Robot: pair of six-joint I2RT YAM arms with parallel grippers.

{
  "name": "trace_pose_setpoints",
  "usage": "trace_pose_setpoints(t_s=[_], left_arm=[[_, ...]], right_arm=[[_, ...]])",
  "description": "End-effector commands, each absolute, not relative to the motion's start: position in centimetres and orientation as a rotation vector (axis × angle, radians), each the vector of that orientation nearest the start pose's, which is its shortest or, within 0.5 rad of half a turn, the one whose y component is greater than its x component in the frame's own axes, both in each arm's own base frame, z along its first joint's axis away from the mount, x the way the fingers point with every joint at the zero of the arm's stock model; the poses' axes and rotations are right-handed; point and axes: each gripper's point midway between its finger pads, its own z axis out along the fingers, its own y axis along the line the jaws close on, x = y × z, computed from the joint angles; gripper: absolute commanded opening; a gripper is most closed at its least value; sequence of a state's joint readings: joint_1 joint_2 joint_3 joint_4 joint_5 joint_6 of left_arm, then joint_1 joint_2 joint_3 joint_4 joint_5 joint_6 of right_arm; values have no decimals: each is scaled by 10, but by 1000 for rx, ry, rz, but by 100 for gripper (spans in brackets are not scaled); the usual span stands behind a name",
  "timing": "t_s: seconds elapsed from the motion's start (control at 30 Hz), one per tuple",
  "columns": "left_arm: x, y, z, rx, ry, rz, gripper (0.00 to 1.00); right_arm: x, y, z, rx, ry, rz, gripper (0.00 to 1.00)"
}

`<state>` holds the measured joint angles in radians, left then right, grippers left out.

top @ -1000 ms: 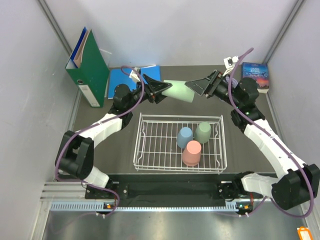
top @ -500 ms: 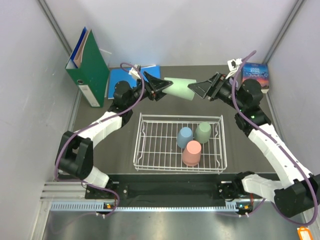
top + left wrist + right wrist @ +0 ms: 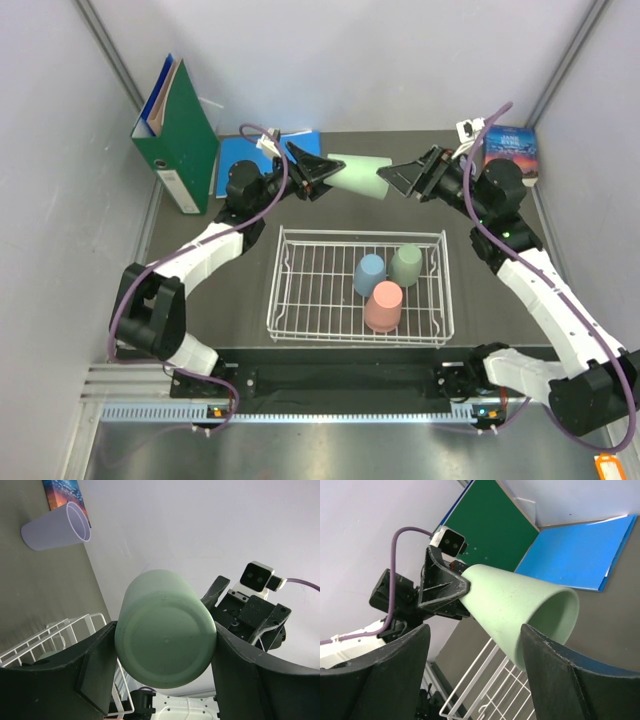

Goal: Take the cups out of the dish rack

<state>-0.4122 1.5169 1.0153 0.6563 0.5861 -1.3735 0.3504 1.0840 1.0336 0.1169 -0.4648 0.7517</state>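
- Pale walls close in your dark grey tabletop on the left, far and right sides. Both grippers hang over the far strip, between the rack's far rail and the far wall.
- The white wire-grid dish rack sits mid-table towards the near edge. Its left half is bare wire.
- Clustered upside down in the rack's right half are three tumblers. They are the dusty blue plastic tumbler, the sage green plastic tumbler and the salmon pink plastic tumbler.
- Your left gripper is clamped on the base of a pale mint-green plastic tumbler. It holds the tumbler on its side, above the table, with the mouth pointing right.
- Your right gripper has its jaws spread wide, one finger at that mouth's opening and the other out beyond the tumbler's side, and grips nothing. You cannot tell whether it touches the rim.
- A green upright binder stands at the far left, with a flat blue folder beside it under the left arm. A colourful paperback book lies at the far right.
- A lavender plastic tumbler stands upright by the book. It shows in the left wrist view; from above you can make out only a bit of it behind your right gripper.
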Motion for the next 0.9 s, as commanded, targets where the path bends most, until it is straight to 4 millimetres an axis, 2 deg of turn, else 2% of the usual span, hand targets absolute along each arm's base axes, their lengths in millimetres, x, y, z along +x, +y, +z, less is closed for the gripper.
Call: trace_pose_setpoints(t_s=[0.0, 0.13, 0.37, 0.47, 0.53, 0.57, 0.6, 0.67, 0.7, 0.77, 0.8, 0.83, 0.87], left_arm=[[342, -292, 373, -144, 1629, -1783, 0], [342, -290, 373, -150, 1624, -1776, 0], [338, -294, 376, -124, 1624, -1817, 0], [333, -300, 376, -111, 1607, -1878, 0], [327, -305, 377, -88, 1600, -1921, 0], [328, -307, 374, -91, 1604, -1931, 0], [325, -310, 373, -85, 1612, -1948, 0], [324, -312, 372, -75, 1615, -1953, 0], [323, -313, 373, -66, 1618, -1954, 0], [324, -314, 369, -70, 1644, -1944, 0], [327, -313, 366, -63, 1655, -1912, 6], [329, -311, 371, -57, 1650, -1881, 17], [333, -311, 367, -71, 1677, -1842, 33]], right_arm=[[305, 214, 400, -99, 1578, 1127, 73], [309, 213, 392, -120, 1619, 1082, 73], [311, 232, 370, -125, 1657, 1218, 73], [313, 241, 373, -154, 1638, 1281, 70], [315, 246, 377, -162, 1625, 1320, 62], [316, 251, 370, -178, 1647, 1347, 60], [316, 253, 370, -182, 1650, 1359, 50], [316, 254, 371, -185, 1643, 1367, 41], [315, 254, 370, -186, 1644, 1366, 28], [315, 250, 372, -170, 1642, 1339, 13], [316, 247, 374, -160, 1642, 1316, 0], [317, 244, 374, -161, 1640, 1278, 0], [321, 235, 372, -112, 1661, 1219, 0]])
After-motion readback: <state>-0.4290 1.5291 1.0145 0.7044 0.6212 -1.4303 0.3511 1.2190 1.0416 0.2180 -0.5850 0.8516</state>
